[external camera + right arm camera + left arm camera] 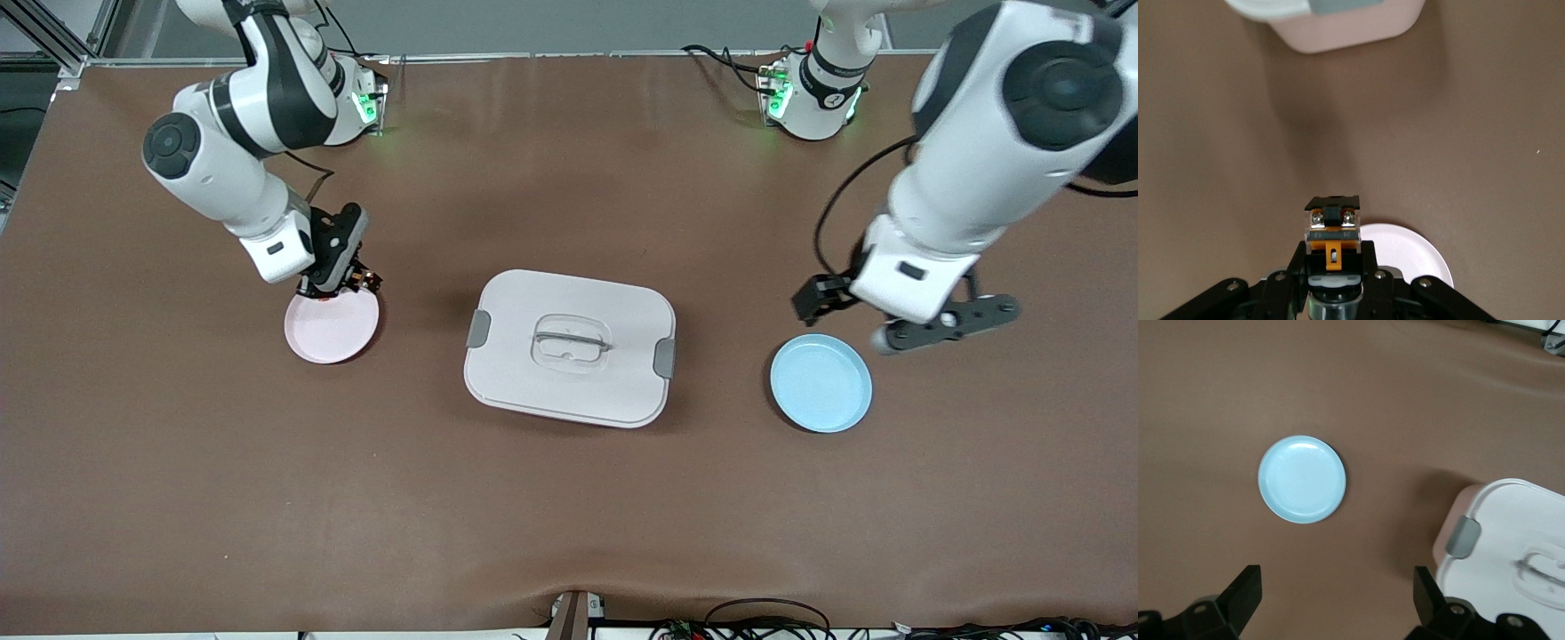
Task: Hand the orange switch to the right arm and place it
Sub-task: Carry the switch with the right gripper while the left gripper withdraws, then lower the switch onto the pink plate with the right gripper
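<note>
The right gripper [342, 283] is clamping the orange switch [1331, 227] between its closed fingers and hanging high above the table near the farther rim of the pink plate [331, 327], toward the right arm's end of the table; in the right wrist view the switch is sitting upright in the pinch with the plate showing to the right of it, partly behind the right finger. So the handover looks done and the placing step is in hand: the next move is probably calling for a move over the plate's middle and a long lowering, then letting go, since the switch is now high up near the rim rather than over the centre and could tip off the edge if released here. The left gripper [944, 322] is waiting with its fingers spread wide and holding nothing, hovering beside the blue plate [821, 383] at the left arm's end. Between the two plates the white lidded box [570, 347] is lying flat, well apart from the pink plate, so it is not crowding the descent. Bare brown table [569, 516] is surrounding the pink plate on every side, giving the right arm open room to lower and to lift away.
</note>
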